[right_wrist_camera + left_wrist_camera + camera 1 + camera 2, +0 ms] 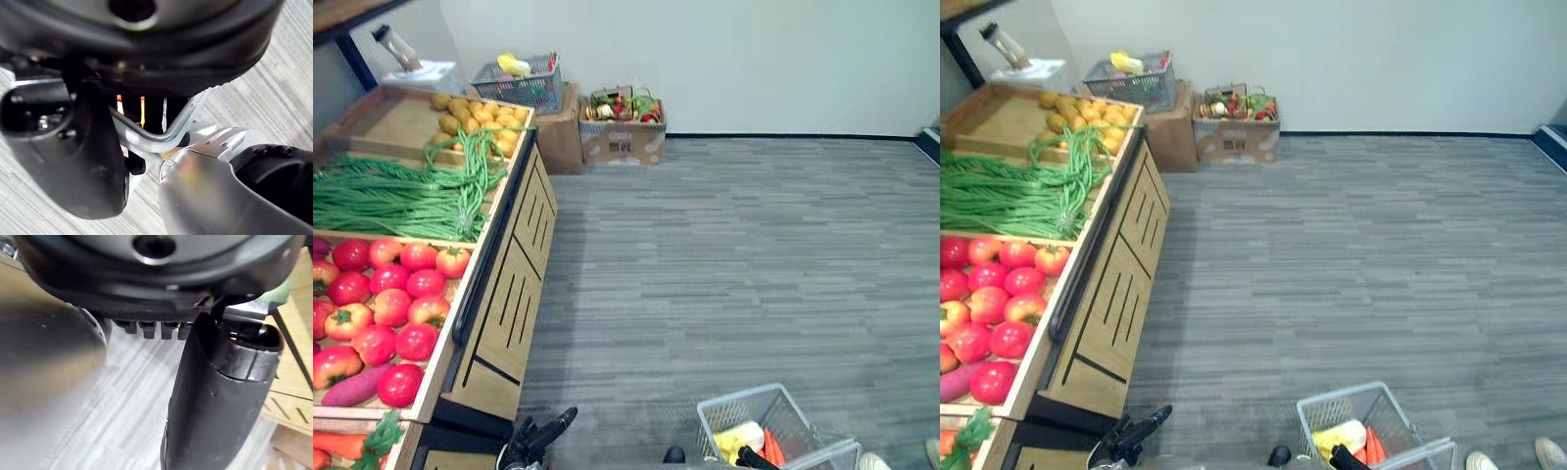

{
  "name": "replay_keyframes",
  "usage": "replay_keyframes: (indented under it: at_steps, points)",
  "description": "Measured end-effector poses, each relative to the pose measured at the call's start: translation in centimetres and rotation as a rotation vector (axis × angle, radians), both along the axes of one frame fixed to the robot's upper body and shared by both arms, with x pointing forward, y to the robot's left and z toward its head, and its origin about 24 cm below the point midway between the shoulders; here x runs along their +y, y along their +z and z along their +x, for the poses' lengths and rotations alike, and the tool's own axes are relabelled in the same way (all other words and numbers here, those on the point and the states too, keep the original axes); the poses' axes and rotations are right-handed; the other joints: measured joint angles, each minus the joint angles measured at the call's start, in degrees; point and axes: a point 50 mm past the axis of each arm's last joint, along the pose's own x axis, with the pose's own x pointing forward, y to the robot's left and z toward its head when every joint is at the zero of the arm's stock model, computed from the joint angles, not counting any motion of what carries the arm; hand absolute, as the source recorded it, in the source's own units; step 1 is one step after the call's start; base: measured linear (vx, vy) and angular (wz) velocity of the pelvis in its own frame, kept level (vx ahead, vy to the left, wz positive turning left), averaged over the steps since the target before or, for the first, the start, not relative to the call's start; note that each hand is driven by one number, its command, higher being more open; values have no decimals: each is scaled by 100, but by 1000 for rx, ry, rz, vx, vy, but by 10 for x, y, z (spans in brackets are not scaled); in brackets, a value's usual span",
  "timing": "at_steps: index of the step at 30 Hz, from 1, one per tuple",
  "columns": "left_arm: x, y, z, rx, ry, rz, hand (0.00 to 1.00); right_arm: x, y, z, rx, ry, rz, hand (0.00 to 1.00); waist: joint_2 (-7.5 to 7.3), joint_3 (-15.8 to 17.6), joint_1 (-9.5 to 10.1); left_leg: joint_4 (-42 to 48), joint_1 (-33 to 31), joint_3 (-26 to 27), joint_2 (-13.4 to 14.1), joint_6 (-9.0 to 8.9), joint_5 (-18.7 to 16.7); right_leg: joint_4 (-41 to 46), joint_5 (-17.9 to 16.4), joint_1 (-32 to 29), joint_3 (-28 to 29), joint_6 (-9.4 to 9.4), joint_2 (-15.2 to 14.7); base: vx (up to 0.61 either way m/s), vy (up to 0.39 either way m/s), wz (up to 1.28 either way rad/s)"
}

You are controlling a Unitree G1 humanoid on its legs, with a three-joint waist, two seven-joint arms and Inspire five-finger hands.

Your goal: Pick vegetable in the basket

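A grey wire basket (pixel 736 397) hangs low at my right side above the floor, with a yellow vegetable (pixel 739 436) and an orange carrot (pixel 771 447) in it. My right hand (pixel 754 459) is shut on the basket's metal handle (pixel 146 139), which runs between thumb (pixel 63 147) and fingers in the right wrist view. My left hand (pixel 540 434) hangs beside the stall's front corner, fingers relaxed and holding nothing; its thumb (pixel 220 396) sticks out straight over the floor. On the wooden stall (pixel 499 294) lie red tomatoes (pixel 391 294), long green beans (pixel 401 196), potatoes (pixel 484 117), a purple sweet potato (pixel 352 387) and carrots (pixel 337 446).
Against the far wall stand cardboard boxes (pixel 622 142), one topped by a second wire basket (pixel 519 83) and one filled with mixed produce. A person's shoes (pixel 1479 460) show at the lower right. Grey plank floor (pixel 734 255) stretches to the right of the stall.
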Motion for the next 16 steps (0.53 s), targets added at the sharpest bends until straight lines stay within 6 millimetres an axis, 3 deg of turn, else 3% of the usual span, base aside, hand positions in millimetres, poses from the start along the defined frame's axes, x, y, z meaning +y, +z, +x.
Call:
replay_keyframes:
  at_steps: [2, 4, 5, 6, 8, 11, 16]
  points:
    - [0, 0, -1, 6, 0, -2, 100, 3, -1, -3, 6, -2, 9, 0, -67, -9, -1, -677, -6, 330, -184, 9, -109, -172, 7, 190, -33, 12, -15, 209, -39, 10]
    - [-2, -1, 0, 9, -4, -10, 100, 6, -1, -1, 0, -12, 19, 0, -152, -11, -5, -2482, -40, 504, -725, -9, -28, -277, 20, 254, -89, 81, -106, 234, 61, 15]
    - [-2, -1, 1, 12, -7, -16, 100, 6, -1, -1, -3, -12, 18, 0, -152, -6, -5, -2956, -45, 502, -862, 26, 183, -281, 19, 249, -107, 115, -128, 203, 126, 16]
    - [-4, -2, 2, 18, -14, -26, 100, 6, -1, 0, -4, -12, 14, 0, -87, -11, 8, -3493, -65, 468, -1032, 328, 809, -279, -7, 256, -90, 215, -106, 197, 130, 15]
    - [1, -1, 2, 17, -35, -9, 100, 12, -2, 2, -7, -6, 13, 0, -248, -70, 35, -3750, 66, 484, -1238, 384, 853, -303, -49, 250, -10, 330, -220, 154, 67, 11]
    - [4, -1, 1, 31, -54, 0, 100, 16, -3, 2, -3, 22, 16, 0, -343, -106, 44, -4212, 371, 540, -1462, 455, 987, -288, -99, 320, 9, 408, -375, 132, 74, 3]
    - [-6, -3, 2, 50, -123, -16, 100, 6, -1, 0, -3, 28, -13, 0, -168, -216, 36, -4951, 720, 527, -1721, 524, 1255, -182, -222, 293, -16, 547, -510, 46, 48, 5]
